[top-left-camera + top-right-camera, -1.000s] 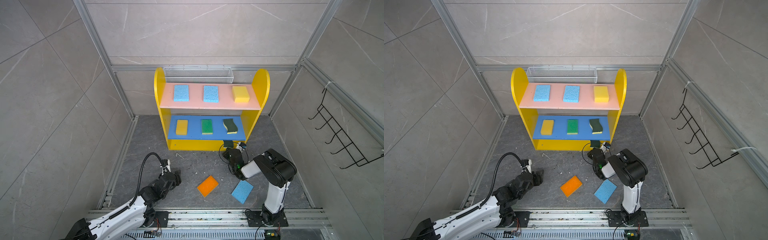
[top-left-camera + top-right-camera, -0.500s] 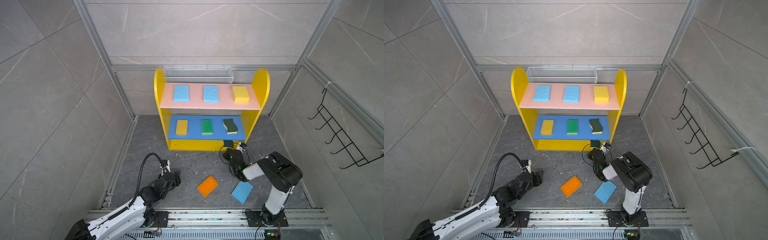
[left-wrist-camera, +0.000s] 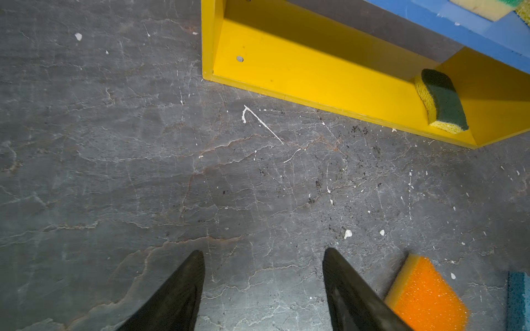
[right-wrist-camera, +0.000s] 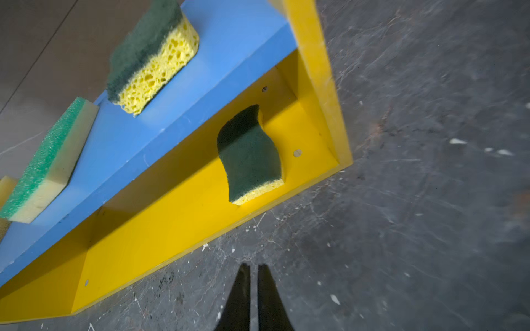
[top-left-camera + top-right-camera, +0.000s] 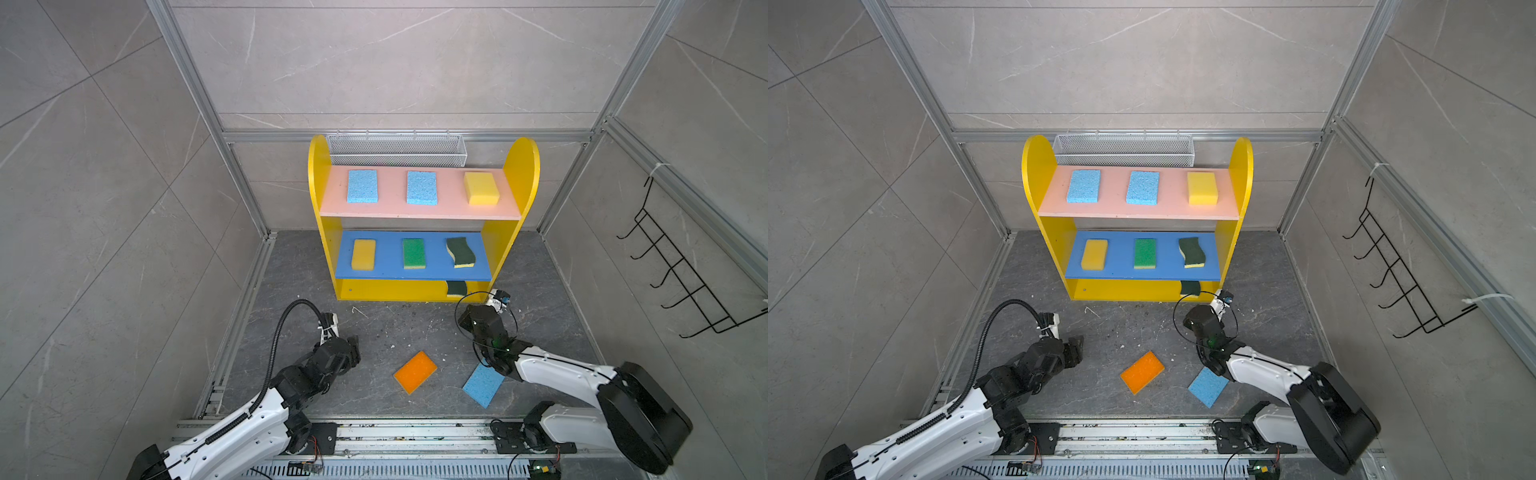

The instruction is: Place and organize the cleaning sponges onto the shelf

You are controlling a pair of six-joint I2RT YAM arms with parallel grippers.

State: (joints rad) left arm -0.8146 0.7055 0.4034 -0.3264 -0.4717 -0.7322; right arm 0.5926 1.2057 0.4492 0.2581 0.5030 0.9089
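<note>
The shelf (image 5: 525,166) (image 5: 1241,166) holds two light blue sponges and a yellow one on its pink board. Its blue board carries a yellow, a green and a dark-green wavy sponge. Another dark-green wavy sponge (image 5: 456,287) (image 4: 249,154) (image 3: 443,101) lies on the yellow base at the right end. On the floor lie an orange sponge (image 5: 415,371) (image 3: 427,295) and a light blue sponge (image 5: 482,385) (image 5: 1207,386). My left gripper (image 5: 353,347) (image 3: 263,253) is open and empty, left of the orange sponge. My right gripper (image 5: 463,313) (image 4: 253,266) is shut but for a thin slit, empty, just before the base.
A white mesh basket (image 5: 395,149) hangs behind the shelf's top. A black hook rack (image 5: 673,274) is on the right wall. Metal frame rails (image 5: 415,432) edge the dark stone floor at the front and sides.
My right arm has drawn back a little from the shelf base and its elbow has swung out to the right. Its fingers have parted by a sliver. The left arm has hardly moved.
</note>
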